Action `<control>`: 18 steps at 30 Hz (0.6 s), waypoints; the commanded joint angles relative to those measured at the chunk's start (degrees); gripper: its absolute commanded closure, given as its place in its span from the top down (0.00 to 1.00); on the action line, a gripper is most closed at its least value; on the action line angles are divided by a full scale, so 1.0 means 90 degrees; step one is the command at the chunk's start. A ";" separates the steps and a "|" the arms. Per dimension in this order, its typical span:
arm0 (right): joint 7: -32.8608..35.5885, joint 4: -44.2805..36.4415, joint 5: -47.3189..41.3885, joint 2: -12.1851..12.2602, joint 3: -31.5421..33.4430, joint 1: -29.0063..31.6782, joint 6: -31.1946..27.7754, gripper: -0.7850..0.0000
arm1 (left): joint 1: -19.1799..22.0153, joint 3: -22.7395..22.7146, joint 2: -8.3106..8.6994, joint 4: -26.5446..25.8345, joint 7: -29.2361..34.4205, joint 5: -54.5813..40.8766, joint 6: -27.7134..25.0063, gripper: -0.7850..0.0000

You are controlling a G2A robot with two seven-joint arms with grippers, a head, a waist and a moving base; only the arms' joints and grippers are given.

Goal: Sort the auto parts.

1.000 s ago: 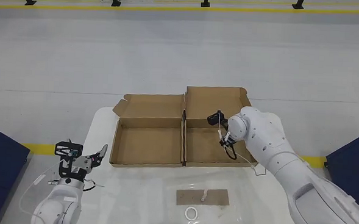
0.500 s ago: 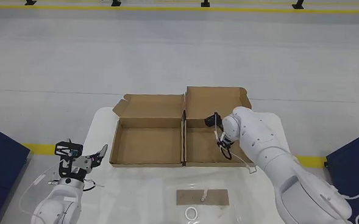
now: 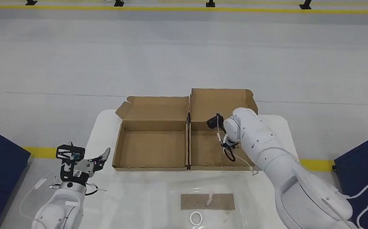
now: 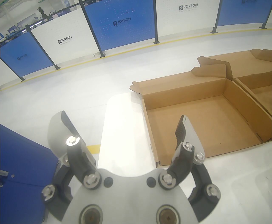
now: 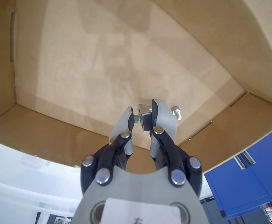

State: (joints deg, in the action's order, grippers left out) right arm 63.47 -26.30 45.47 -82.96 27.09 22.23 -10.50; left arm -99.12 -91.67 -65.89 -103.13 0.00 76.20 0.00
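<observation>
My right gripper (image 5: pixel 142 118) hangs inside the right cardboard box (image 5: pixel 63 63), shut on a small metal block with a bolt (image 5: pixel 144 116). A loose bolt (image 5: pixel 176 113) lies on the box floor just beyond the fingers. From above, the right arm's wrist (image 3: pixel 218 124) sits over the right box (image 3: pixel 200 154). My left gripper (image 4: pixel 125 131) is open and holds nothing, off the table's left front corner (image 3: pixel 81 162), facing the left cardboard box (image 4: pixel 201 118).
A clear plastic tray (image 3: pixel 228 224) at the table's front holds a brown cardboard strip (image 3: pixel 223 202), a white ring (image 3: pixel 196 217) and a small pale part (image 3: pixel 209 201). Both box lids stand open at the back. Blue panels flank the table.
The right arm's wrist has shifted a little to the left over the right box. The left arm has stayed put.
</observation>
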 commanded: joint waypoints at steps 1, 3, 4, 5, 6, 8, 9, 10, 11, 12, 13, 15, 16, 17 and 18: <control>-0.0020 0.0044 0.0086 -0.0044 -0.0032 -0.0020 0.0029 0.00 | 0.0000 0.0000 0.0000 0.0000 0.0000 0.0000 0.0000 1.00; -0.0028 0.0074 0.0170 -0.0093 -0.0068 -0.0030 0.0059 0.00 | 0.0000 0.0000 0.0000 0.0000 0.0000 0.0000 0.0000 1.00; -0.0029 0.0091 0.0213 -0.0119 -0.0087 -0.0030 0.0076 0.00 | 0.0000 0.0000 0.0000 0.0000 0.0000 0.0000 0.0000 1.00; -0.0023 0.0110 0.0235 -0.0145 -0.0100 -0.0027 0.0085 0.00 | 0.0000 0.0000 0.0000 0.0000 0.0000 0.0000 0.0000 1.00; -0.0022 0.0133 0.0258 -0.0170 -0.0112 -0.0025 0.0085 0.00 | 0.0000 0.0000 0.0000 0.0000 0.0000 0.0000 0.0000 1.00; -0.0020 0.0204 0.0270 -0.0216 -0.0119 -0.0028 0.0073 0.00 | 0.0000 0.0000 0.0000 0.0000 0.0000 0.0000 0.0000 1.00; -0.0033 0.0247 0.0262 -0.0237 -0.0113 -0.0035 0.0062 0.00 | 0.0000 0.0000 0.0000 0.0000 0.0000 0.0000 0.0000 1.00; -0.0041 0.0292 0.0259 -0.0257 -0.0110 -0.0041 0.0042 0.00 | 0.0000 0.0000 0.0000 0.0000 0.0000 0.0000 0.0000 1.00; -0.0048 0.0334 0.0252 -0.0276 -0.0104 -0.0049 0.0019 0.00 | 0.0000 0.0000 0.0000 0.0000 0.0000 0.0000 0.0000 1.00; -0.0054 0.0376 0.0251 -0.0294 -0.0100 -0.0057 0.0000 0.00 | 0.0000 0.0000 0.0000 0.0000 0.0000 0.0000 0.0000 1.00; -0.0067 0.0414 0.0256 -0.0312 -0.0098 -0.0065 -0.0014 0.01 | 0.0000 0.0000 0.0000 0.0000 0.0000 0.0000 0.0000 1.00; -0.0077 0.0480 0.0263 -0.0348 -0.0096 -0.0076 -0.0050 0.02 | 0.0000 0.0000 0.0000 0.0000 0.0000 0.0000 0.0000 1.00; -0.0090 0.0513 0.0255 -0.0365 -0.0089 -0.0081 -0.0072 0.02 | 0.0000 0.0000 0.0000 0.0000 0.0000 0.0000 0.0000 1.00; -0.0102 0.0548 0.0258 -0.0381 -0.0085 -0.0089 -0.0088 0.03 | 0.0000 0.0000 0.0000 0.0000 0.0000 0.0000 0.0000 1.00; -0.0115 0.0579 0.0256 -0.0396 -0.0080 -0.0095 -0.0106 0.05 | 0.0000 0.0000 0.0000 0.0000 0.0000 0.0000 0.0000 1.00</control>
State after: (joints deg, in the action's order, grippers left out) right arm 62.54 -21.36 47.79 -86.40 26.33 21.43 -11.31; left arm -99.12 -91.67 -65.89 -103.13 0.00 76.20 0.00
